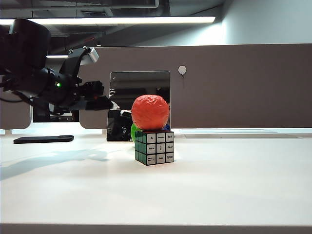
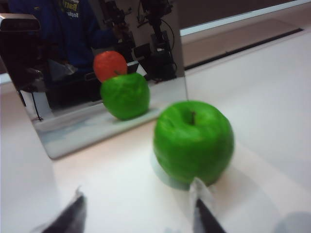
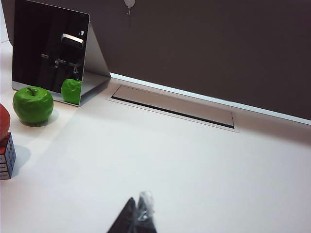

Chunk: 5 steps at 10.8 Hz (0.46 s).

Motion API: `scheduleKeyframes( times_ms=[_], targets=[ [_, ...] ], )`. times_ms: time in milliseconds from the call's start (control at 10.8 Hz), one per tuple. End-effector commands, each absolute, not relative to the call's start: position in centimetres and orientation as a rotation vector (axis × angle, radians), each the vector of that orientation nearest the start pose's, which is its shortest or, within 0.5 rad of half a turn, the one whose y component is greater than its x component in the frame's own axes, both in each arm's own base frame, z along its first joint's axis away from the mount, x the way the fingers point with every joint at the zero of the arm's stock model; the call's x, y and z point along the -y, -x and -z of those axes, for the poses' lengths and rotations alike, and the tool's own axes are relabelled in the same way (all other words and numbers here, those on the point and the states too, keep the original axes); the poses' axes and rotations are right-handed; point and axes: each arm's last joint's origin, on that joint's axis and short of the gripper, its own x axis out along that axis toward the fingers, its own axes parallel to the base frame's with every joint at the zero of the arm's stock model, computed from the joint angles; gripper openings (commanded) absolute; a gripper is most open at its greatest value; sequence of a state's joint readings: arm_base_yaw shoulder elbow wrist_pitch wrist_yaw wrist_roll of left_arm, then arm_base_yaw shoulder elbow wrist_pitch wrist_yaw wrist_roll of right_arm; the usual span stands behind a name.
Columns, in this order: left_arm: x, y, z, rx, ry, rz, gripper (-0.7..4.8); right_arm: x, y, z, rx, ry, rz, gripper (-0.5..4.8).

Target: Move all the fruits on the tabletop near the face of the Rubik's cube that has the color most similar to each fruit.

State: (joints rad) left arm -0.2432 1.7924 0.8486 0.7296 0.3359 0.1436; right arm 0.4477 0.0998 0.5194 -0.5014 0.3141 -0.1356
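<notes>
Exterior view, near to far: the cube (image 1: 154, 147) sits mid-tabletop (image 1: 219, 190), the orange-red fruit (image 1: 150, 112) resting on its top, the apple (image 2: 193, 141) behind both, before a mirror (image 2: 73, 97). The left hand (image 2: 138, 213) hovers just short of the apple, fingers spread but not touching. The right hand (image 3: 138, 213), pressed together and empty, waits well apart. The glossy apple could squirt away (toward the mirror) if the fingers close off-centre; the mirror's reflected apple could also mislead aim.
</notes>
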Motion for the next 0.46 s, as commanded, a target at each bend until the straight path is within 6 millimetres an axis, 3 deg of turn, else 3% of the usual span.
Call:
scheduleKeyframes(
  times_ms=[92, 462],
  targets=[
    [8.5, -38.6, -20.0, -0.112, -0.152, 0.685, 2.78, -1.4, -5.0, -27.8, -0.062, 0.159, -0.129, -0.01],
    [9.1, -41.6, -18.9, -0.14, -0.139, 0.773, 2.83, -1.4, -5.0, -27.8, -0.062, 0.16, -0.129, -0.01]
  ],
)
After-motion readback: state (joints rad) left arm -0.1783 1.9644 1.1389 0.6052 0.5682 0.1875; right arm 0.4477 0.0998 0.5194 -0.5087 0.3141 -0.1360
